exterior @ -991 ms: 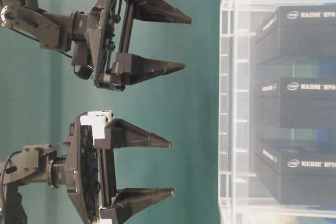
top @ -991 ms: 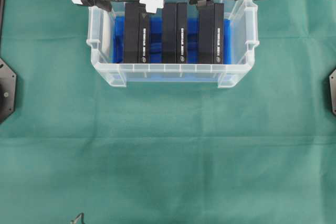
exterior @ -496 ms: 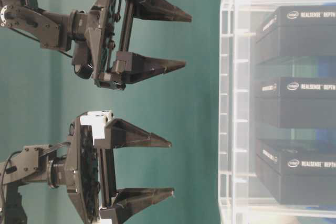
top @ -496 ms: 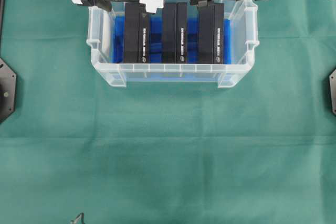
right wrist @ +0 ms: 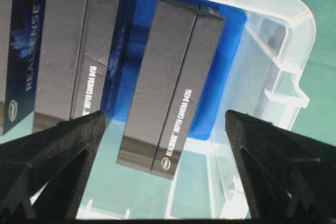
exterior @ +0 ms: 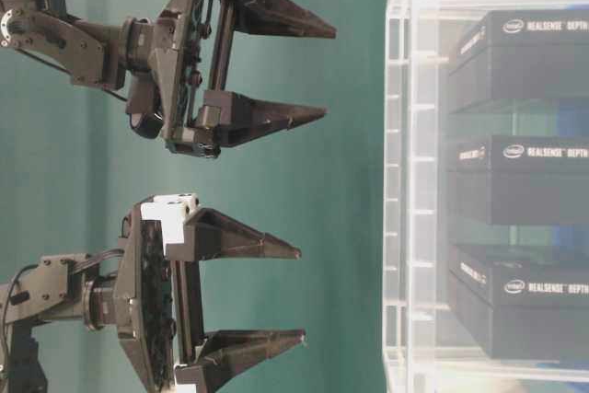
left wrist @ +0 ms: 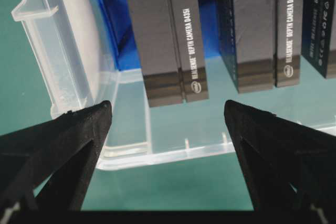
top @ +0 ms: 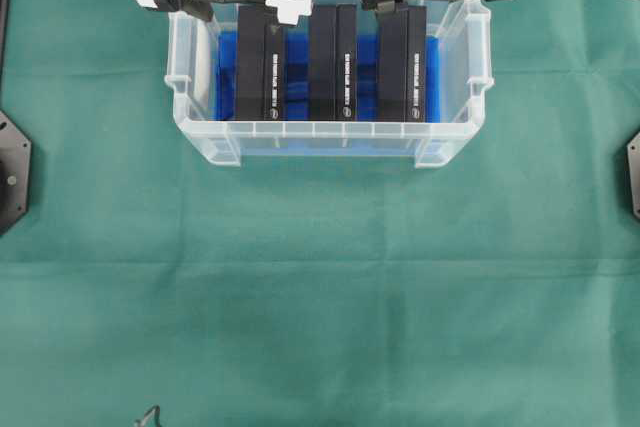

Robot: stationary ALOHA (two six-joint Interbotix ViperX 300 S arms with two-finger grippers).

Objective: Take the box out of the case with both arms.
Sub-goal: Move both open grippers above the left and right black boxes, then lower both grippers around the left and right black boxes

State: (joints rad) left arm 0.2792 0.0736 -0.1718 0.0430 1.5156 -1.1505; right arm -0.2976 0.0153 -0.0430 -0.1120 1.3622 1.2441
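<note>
I have the case point(top: 328, 132), a clear plastic bin with a bright blue lining, sitting on the green cloth surface point(top: 320, 297) toward the far edge of my overhead view. Three black RealSense camera boxes stand on edge inside it, side by side with gaps between them: the left box point(top: 262, 62), the middle box point(top: 332, 62) and the right box point(top: 402, 62).

Both arms hang over the far rim of the case. My left gripper point(exterior: 241, 294), the one with white parts, has its jaws spread wide and nothing between them; through its wrist camera the left box point(left wrist: 168, 40) sits centred between the two fingers, with the bin's corner wall just to its left. My right gripper point(exterior: 276, 69) is likewise gaping wide and empty, and its wrist camera frames the right box point(right wrist: 170, 85) between its fingers, close to the handle end of the case.

In the table-level view, which is turned on its side, both grippers point at the case and stand apart from it; neither touches a box.
</note>
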